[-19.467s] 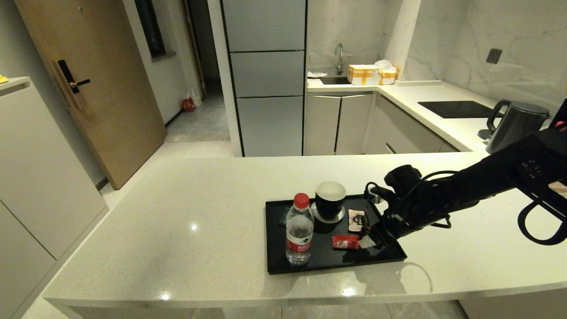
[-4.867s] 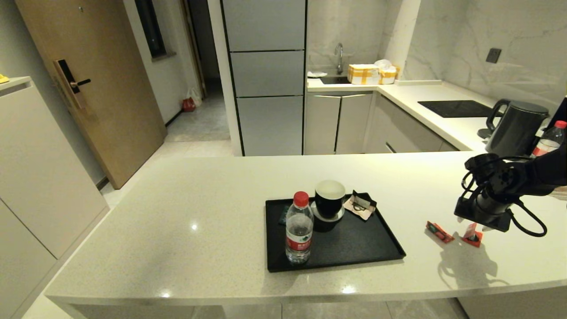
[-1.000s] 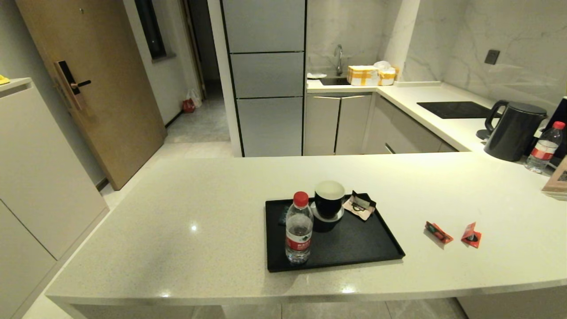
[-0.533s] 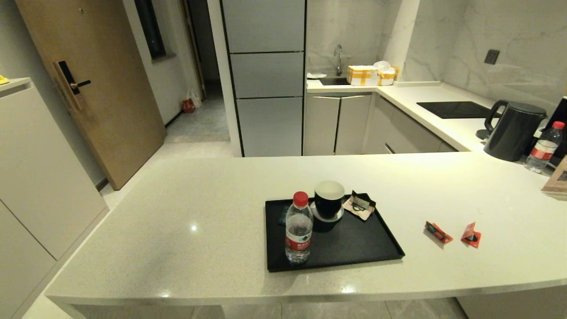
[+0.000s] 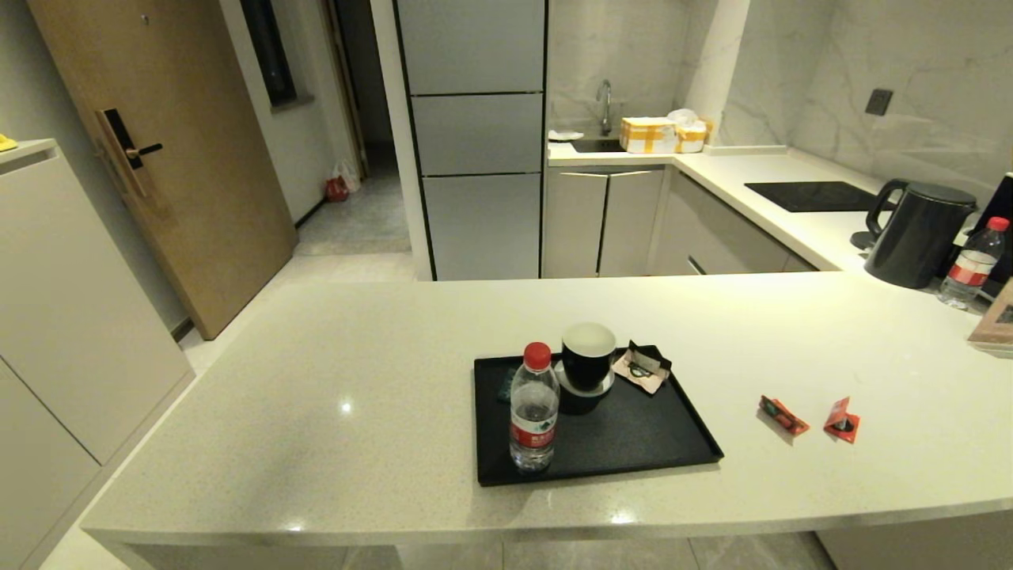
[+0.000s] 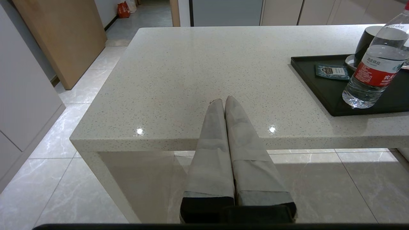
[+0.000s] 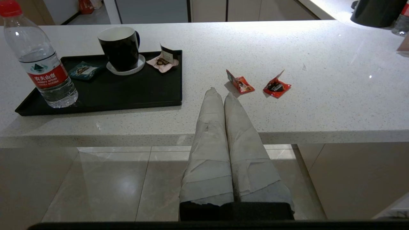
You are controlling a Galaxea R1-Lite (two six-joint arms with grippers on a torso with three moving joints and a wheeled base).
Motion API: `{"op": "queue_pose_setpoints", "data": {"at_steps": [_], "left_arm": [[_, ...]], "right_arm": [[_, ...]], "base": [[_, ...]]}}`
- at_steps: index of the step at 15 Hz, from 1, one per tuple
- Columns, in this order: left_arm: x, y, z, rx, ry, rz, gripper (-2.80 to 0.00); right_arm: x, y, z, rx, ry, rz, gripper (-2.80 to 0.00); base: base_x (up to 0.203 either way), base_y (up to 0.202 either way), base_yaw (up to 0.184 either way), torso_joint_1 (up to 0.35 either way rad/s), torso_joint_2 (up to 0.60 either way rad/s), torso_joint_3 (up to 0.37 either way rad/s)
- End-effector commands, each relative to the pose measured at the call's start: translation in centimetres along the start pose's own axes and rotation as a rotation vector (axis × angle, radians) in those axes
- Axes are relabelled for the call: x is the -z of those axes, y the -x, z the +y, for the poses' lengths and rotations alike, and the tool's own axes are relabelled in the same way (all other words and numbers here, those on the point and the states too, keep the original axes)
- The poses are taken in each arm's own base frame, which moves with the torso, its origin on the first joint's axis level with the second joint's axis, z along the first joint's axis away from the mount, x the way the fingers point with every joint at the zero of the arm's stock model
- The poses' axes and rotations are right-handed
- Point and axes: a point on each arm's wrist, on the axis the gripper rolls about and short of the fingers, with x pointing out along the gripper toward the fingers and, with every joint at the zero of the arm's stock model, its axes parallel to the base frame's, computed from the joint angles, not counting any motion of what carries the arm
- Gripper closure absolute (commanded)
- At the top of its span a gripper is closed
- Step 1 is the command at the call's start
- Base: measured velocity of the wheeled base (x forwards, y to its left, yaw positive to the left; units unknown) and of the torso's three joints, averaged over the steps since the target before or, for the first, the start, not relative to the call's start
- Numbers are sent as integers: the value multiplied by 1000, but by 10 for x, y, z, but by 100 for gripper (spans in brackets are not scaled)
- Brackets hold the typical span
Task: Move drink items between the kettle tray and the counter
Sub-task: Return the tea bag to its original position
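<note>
Two small red foil sachets lie on the off-white counter (image 5: 380, 372), right of the black tray (image 5: 633, 447): one (image 5: 783, 415) nearer the tray, the other (image 5: 842, 419) further right. The right wrist view shows the same pair, one sachet (image 7: 240, 83) and the other sachet (image 7: 276, 86), just beyond my right gripper (image 7: 221, 94), which is shut, holds nothing and hangs off the counter's front edge. My left gripper (image 6: 222, 101) is shut and empty too, parked at the counter's front edge, left of the tray (image 6: 316, 84). Neither arm shows in the head view.
On the tray stand a clear red-capped water bottle (image 5: 534, 412), a black cup (image 5: 589, 360) on a saucer, a pale folded packet (image 5: 645, 366) and a small dark teal packet (image 6: 331, 71). A dark kettle (image 5: 918, 233) and a second bottle (image 5: 970, 265) stand at the far right.
Nothing has moved over the last second. Earlier the right arm carried both red sachets from the tray to the counter, then drew back out of the head view.
</note>
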Motion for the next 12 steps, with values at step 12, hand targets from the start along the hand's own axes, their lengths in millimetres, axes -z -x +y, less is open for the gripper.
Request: {"op": "queue_pose_setpoints", "data": {"at_steps": [12], "left_arm": [[0,0,0,0,2,0,0]], "right_arm": [[0,0,0,-2,1,4,0]], "base": [[0,0,0,0,0,0]]}}
